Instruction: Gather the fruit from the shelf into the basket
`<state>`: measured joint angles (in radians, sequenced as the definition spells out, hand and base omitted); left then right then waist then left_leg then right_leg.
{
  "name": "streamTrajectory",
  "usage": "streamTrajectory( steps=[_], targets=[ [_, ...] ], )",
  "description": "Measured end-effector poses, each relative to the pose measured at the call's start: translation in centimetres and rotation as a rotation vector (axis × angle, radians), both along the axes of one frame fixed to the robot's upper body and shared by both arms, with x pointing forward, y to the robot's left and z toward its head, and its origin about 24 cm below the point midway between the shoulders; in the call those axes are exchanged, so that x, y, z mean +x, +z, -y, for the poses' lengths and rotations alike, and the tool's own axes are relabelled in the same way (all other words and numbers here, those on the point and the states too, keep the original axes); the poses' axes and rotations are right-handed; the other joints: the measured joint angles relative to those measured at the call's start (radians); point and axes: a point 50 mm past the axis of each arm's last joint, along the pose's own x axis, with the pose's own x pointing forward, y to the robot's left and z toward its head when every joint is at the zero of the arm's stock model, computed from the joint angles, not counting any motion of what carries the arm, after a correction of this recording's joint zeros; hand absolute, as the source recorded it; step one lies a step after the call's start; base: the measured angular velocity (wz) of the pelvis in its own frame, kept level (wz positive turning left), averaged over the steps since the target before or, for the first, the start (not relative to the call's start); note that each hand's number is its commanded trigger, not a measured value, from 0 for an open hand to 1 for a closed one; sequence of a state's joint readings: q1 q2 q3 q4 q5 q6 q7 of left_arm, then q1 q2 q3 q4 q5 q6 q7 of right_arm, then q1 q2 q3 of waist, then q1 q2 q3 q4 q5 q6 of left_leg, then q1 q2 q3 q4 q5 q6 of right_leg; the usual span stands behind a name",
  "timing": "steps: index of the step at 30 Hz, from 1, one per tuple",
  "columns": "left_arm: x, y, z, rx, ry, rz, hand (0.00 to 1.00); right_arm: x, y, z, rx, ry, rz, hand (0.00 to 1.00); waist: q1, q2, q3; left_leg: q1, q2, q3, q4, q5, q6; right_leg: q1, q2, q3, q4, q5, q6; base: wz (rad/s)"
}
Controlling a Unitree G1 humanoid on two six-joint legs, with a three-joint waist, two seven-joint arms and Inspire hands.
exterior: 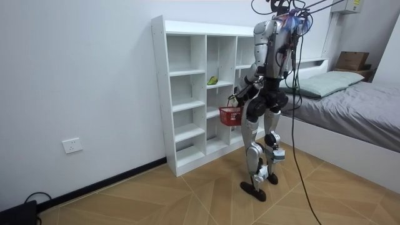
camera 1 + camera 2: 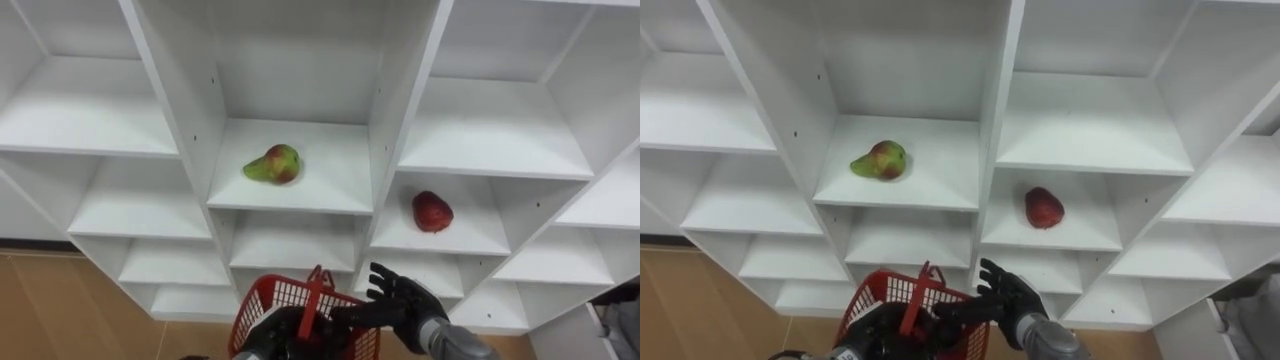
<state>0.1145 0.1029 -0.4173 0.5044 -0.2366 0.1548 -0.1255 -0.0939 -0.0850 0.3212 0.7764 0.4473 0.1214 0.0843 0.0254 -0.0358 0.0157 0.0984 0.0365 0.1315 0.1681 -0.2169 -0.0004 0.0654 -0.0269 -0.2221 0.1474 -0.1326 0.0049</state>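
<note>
the step in hand is the approach: the robot stands facing the white open-shelved closet [image 2: 392, 100], and nothing is picked yet. the green and red pear [image 2: 272, 165] lies on its side on a shelf in the middle column. the round red fruit [image 2: 432, 211], probably an apple, sits 1 column to the right of the pear and 1 shelf lower. well below the pear, held in the air in front of the lower shelves, is the red plastic mesh basket [image 2: 290, 305]. the left hand [image 2: 270, 335] shows low at that basket, fingers curled at the foot of its upright handle, carrying it as far as i can judge. the right hand [image 2: 405, 300], below and right of the pear, has its fingers spread and holds nothing.

the next move likely calls for raising the free right hand into 1 of the 2 occupied compartments, closing round a fruit without rolling it back, then lowering it into the basket.
</note>
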Motion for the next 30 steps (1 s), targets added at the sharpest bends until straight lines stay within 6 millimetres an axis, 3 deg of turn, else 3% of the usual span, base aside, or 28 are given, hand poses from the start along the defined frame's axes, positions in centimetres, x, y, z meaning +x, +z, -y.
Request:
streamTrajectory(
  steps=[9, 18, 30],
  targets=[
    [0.1, 0.0, -0.1, -0.008, 0.011, -0.001, 1.00, 0.3, 0.3, -0.2, 0.003, 0.009, 0.017, 0.00, 0.004, -0.002, -0.0006, 0.001, 0.000, -0.001, 0.001, 0.000, 0.000, 0.001, 0.000, 0.000, 0.001, -0.001, 0.000, 0.00],
    [0.2, 0.0, -0.5, -0.005, 0.025, -0.002, 1.00, 2.0, 2.4, -1.3, 0.046, 0.035, 0.144, 0.00, 0.004, 0.000, -0.0012, 0.001, 0.000, 0.000, 0.001, 0.000, 0.000, 0.003, -0.001, -0.005, 0.002, -0.001, 0.000, 0.00],
    [-0.1, -0.6, -3.1, 0.030, 0.127, -0.025, 1.00, 2.5, 3.8, -0.7, 0.002, 0.091, 0.232, 0.00, 0.003, 0.006, -0.0041, 0.003, 0.002, -0.001, 0.003, 0.000, 0.000, 0.006, 0.000, -0.006, 0.004, -0.001, 0.000, 0.00]
  ],
)
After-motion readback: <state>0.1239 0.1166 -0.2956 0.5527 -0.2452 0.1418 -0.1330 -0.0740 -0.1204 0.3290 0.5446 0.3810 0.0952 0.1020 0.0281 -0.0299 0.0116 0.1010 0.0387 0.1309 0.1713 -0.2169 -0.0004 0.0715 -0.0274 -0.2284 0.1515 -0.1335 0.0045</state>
